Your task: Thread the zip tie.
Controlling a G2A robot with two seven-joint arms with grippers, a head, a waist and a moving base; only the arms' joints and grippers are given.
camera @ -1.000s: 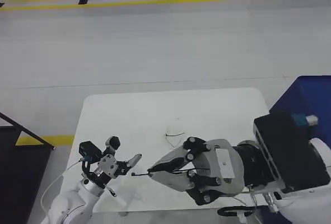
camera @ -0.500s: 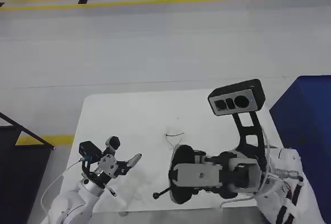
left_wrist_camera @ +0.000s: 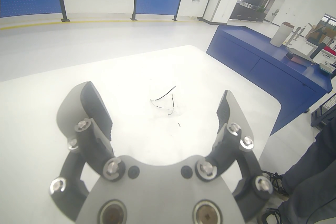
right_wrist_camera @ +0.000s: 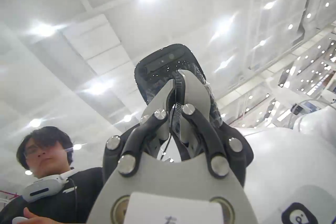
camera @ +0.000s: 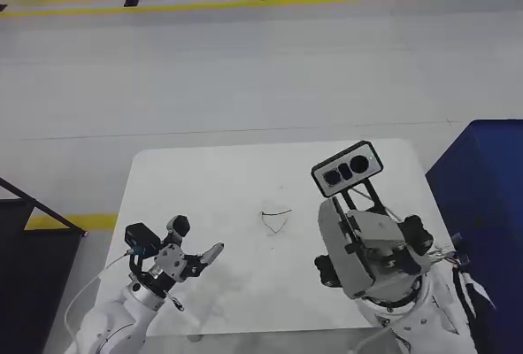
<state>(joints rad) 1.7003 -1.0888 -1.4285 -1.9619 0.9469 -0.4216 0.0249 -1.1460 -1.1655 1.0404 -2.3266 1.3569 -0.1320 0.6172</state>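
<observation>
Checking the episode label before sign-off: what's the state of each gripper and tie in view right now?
left gripper: open, empty, low over the table.
right gripper: shut on the held zip tie, pointing up, away from the table.
held zip tie: thin black strand pinched between the fingers; cannot tell whether it is threaded.
loose strands: lying bent on the table, clear of both grippers.
</observation>
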